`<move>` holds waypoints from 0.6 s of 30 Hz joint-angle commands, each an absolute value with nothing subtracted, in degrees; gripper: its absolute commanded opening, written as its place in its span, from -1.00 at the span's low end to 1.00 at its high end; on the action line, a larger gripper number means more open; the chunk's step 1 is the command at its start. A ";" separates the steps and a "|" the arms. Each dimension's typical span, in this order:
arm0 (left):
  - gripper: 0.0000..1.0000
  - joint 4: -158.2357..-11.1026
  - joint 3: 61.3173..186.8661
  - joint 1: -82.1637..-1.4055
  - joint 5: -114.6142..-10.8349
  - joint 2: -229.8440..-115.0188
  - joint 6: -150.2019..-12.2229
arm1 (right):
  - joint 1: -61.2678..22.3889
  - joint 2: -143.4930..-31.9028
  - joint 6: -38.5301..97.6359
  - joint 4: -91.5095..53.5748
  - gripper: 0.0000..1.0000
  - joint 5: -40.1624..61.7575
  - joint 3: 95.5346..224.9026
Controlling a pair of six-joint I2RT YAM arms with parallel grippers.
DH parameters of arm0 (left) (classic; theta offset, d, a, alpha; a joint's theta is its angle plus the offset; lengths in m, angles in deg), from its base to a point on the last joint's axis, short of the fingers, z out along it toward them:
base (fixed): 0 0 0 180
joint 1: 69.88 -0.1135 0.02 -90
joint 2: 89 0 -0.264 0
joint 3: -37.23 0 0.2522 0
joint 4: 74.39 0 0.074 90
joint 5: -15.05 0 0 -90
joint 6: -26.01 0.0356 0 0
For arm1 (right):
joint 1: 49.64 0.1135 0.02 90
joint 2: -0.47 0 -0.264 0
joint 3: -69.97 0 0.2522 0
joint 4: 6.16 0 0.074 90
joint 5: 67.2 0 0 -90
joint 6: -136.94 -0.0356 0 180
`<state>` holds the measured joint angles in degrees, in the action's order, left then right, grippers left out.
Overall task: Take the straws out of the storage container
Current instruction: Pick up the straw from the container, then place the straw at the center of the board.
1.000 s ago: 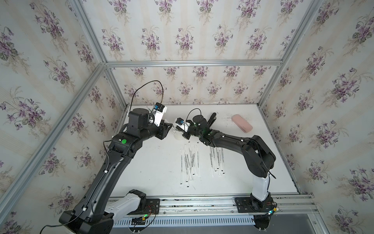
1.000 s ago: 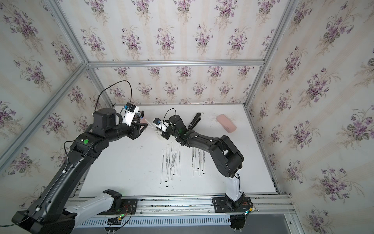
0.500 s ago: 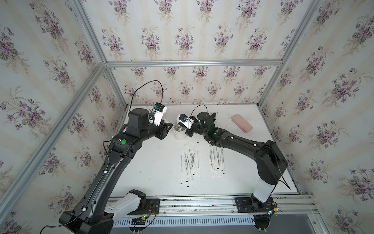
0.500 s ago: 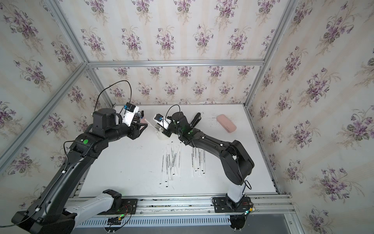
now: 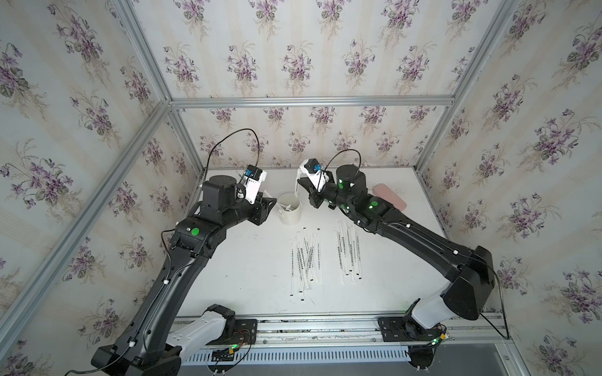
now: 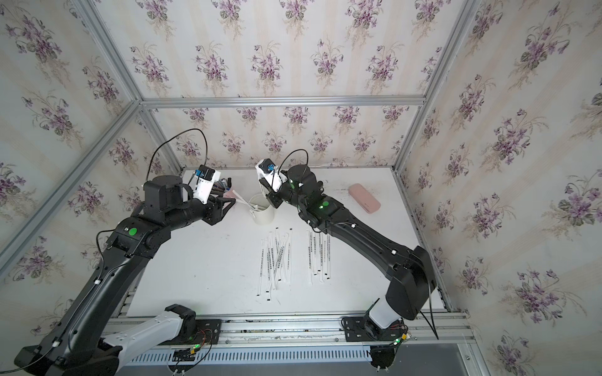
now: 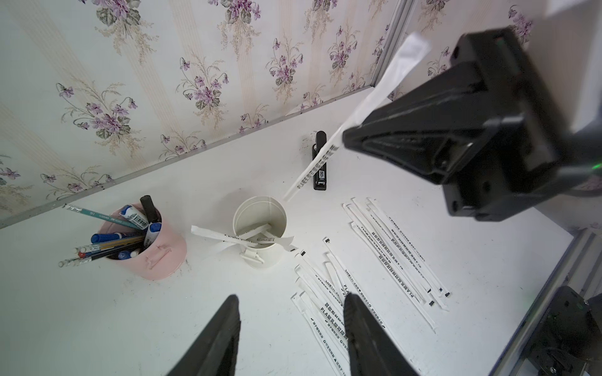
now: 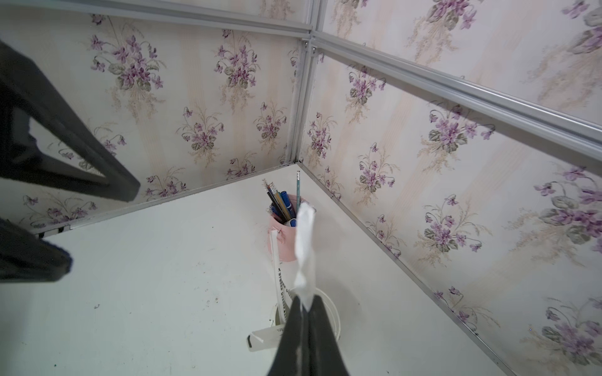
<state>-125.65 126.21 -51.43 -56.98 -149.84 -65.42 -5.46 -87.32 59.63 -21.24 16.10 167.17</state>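
- White-wrapped straw (image 8: 304,234) is hanging pinched in the closed right gripper (image 8: 304,306), just above the storage container (image 7: 270,258).
- Left gripper (image 7: 290,301) is hovering nearby, jaws spread.

Left arm (image 5: 164,281) and right arm (image 5: 423,241): black jointed shells, white base links (image 5: 198,332), green dots (image 5: 194,231). White wrist cameras (image 5: 255,187), looped black cables (image 5: 242,129).

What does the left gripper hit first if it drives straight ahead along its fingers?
Probably the storage container, straight ahead of the open left gripper; the straw leaning over its rim may get touched first. Depth is unclear.
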 commanded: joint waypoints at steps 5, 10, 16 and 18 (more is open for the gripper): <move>0.03 -124.71 126.58 -51.44 -57.40 -149.31 -65.16 | -6.32 -82.29 46.19 -47.16 -1.00 26.59 174.10; 0.03 -124.91 126.75 -51.43 -57.33 -149.48 -65.36 | -14.49 -78.96 36.84 -60.99 -1.00 19.45 171.99; 0.04 -126.01 127.62 -51.43 -55.31 -150.85 -66.01 | -26.69 -82.50 34.89 -78.24 -1.00 8.46 170.19; 0.04 -126.17 127.92 -51.43 -54.74 -151.46 -66.26 | -27.23 -85.49 35.40 -82.89 -1.00 8.55 170.21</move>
<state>-126.13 127.30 -51.43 -56.30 -150.87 -65.86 -26.44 -83.21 36.63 -70.75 12.80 170.27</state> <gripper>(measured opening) 0.523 0.061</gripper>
